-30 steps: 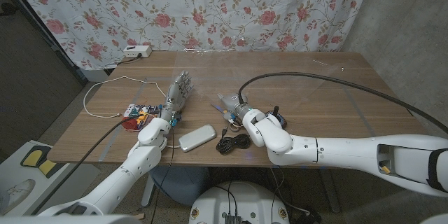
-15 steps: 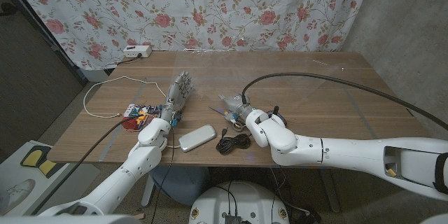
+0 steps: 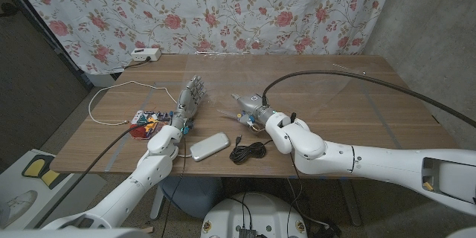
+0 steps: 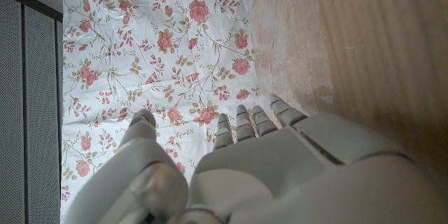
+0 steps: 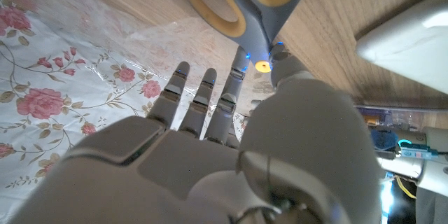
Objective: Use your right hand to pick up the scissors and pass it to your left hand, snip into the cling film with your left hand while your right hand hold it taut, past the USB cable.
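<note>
Scissors with grey and yellow plastic handles (image 5: 241, 0) are rising off the wooden table (image 3: 357, 97) in my right hand (image 3: 253, 111), pinched at the pivot. I am lifting them up, while at nine o'clock my left hand (image 3: 190, 97) is waiting with fingers spread, empty.

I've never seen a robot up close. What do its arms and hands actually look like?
Both arms are glossy white rounded shells with grey joints. The left hand and right hand are human-shaped, pale grey, with segmented fingers. A thick black cable arcs over the table to the right wrist, and another black cable runs along the left arm.
</note>
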Controlling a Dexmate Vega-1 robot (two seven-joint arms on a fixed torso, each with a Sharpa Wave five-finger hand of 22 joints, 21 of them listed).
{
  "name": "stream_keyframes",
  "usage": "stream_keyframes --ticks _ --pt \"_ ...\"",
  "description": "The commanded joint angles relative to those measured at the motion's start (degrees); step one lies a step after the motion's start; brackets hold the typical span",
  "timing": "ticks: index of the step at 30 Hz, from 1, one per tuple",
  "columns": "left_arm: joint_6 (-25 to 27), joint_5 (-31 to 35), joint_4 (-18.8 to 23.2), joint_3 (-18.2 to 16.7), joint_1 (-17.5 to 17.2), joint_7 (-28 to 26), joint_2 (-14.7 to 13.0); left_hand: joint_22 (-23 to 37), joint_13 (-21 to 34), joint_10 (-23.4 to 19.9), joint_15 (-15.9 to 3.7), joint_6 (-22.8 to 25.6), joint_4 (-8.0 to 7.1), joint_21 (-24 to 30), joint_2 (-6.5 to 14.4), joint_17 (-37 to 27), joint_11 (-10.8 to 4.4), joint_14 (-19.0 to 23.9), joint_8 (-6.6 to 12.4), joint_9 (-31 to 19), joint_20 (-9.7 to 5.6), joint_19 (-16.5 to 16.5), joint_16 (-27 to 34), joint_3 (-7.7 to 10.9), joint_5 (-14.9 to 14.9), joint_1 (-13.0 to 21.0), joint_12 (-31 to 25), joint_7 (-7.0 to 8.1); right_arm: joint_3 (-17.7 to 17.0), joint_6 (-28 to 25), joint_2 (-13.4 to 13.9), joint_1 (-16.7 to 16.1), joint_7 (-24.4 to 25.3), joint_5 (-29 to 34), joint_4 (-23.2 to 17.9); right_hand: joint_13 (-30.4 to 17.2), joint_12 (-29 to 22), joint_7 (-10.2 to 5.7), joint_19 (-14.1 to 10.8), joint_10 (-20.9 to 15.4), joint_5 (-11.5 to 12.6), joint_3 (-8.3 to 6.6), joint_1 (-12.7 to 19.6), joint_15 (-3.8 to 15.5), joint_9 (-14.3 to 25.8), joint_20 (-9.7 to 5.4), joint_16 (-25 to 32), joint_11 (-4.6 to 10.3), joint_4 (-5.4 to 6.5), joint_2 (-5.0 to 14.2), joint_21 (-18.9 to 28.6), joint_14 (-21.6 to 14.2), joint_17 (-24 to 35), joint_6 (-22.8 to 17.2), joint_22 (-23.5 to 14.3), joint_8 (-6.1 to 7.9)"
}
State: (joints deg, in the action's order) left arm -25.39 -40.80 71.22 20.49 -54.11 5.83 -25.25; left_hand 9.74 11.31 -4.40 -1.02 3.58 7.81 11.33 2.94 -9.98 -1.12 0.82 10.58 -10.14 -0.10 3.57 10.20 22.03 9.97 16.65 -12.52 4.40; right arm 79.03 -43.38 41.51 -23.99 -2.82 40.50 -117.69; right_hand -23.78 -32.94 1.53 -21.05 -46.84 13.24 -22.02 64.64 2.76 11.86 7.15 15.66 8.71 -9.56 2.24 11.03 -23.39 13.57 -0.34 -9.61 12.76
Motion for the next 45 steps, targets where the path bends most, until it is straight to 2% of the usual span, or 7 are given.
stream_keyframes --ticks 1,10,18,28,45 --pt "0.1 0.3 0.2 0.1 -0.2 -0.7 0.2 0.3 0.3 -0.3 -0.3 0.0 0.08 0.0 0.3 -0.1 -0.01 -0.2 0.15 -0.1 0.28 0.2 0.3 -0.08 0.2 0.0 0.0 0.06 -6.2 3.3 3.4 -2.8 4.6 -6.0 -4.9 -0.2 -0.4 0.25 -0.5 -2.1 0.5 -0.89 -0.1 6.31 0.2 0.17 -0.1 1.8 -0.12 0.3 0.2 -0.6 0.0 -0.4 0.0 0.33" --pt "-0.1 0.5 0.7 0.1 -0.7 -1.2 0.2 0.3 0.3 -0.3 -0.32 -0.1 0.07 -0.1 0.3 -0.1 0.02 -0.2 0.11 -0.1 0.31 0.2 0.3 -0.09 0.2 0.0 0.0 0.13 -11.0 4.2 4.3 -4.9 6.4 -11.6 -4.3 -0.1 -0.5 0.27 -0.7 -2.2 0.7 -1.19 -0.3 6.13 0.1 0.15 -0.3 1.65 0.06 0.19 0.1 -0.8 0.0 -0.6 0.0 0.3" --pt "0.0 0.5 1.3 0.1 -0.9 -1.4 0.1 0.3 0.3 -0.3 -0.31 0.0 0.08 -0.1 0.3 -0.1 0.08 -0.2 0.12 -0.1 0.37 0.2 0.3 -0.1 0.2 0.0 0.0 0.09 -15.5 7.6 5.5 -7.4 9.9 -16.4 -5.7 0.0 -0.6 0.29 -1.0 -2.5 0.9 -1.43 -0.4 6.18 0.1 0.07 -0.4 1.61 0.19 0.18 0.2 -1.2 0.1 -1.0 0.0 0.36" --pt "-0.8 1.5 3.6 0.3 -1.7 -1.8 -0.5 0.3 0.3 -0.5 -0.29 0.1 0.09 -0.1 0.4 -0.1 0.27 -0.1 0.14 -0.1 0.35 0.3 0.3 -0.11 0.2 -0.1 -0.1 0.06 -25.1 15.3 6.0 -13.2 16.1 -27.7 -6.8 -0.1 -0.8 0.38 -1.2 -2.6 0.9 -1.25 -0.6 6.1 0.1 0.15 -0.2 1.66 0.38 0.28 0.1 -1.4 0.4 -1.1 0.0 0.31" --pt "-1.3 2.1 5.7 0.5 -2.2 -1.9 -0.9 0.3 0.3 -0.8 -0.3 0.5 0.13 -0.1 0.4 -0.1 0.18 0.0 0.26 -0.1 0.41 0.3 0.4 -0.09 0.2 0.0 -0.2 -0.19 -32.0 23.7 6.2 -16.1 15.3 -36.1 -5.2 -0.5 -1.0 0.47 -1.2 -2.2 1.0 -0.7 -0.6 5.88 0.1 0.07 0.0 1.71 0.44 0.37 0.0 -1.1 1.0 -1.2 0.0 0.15"
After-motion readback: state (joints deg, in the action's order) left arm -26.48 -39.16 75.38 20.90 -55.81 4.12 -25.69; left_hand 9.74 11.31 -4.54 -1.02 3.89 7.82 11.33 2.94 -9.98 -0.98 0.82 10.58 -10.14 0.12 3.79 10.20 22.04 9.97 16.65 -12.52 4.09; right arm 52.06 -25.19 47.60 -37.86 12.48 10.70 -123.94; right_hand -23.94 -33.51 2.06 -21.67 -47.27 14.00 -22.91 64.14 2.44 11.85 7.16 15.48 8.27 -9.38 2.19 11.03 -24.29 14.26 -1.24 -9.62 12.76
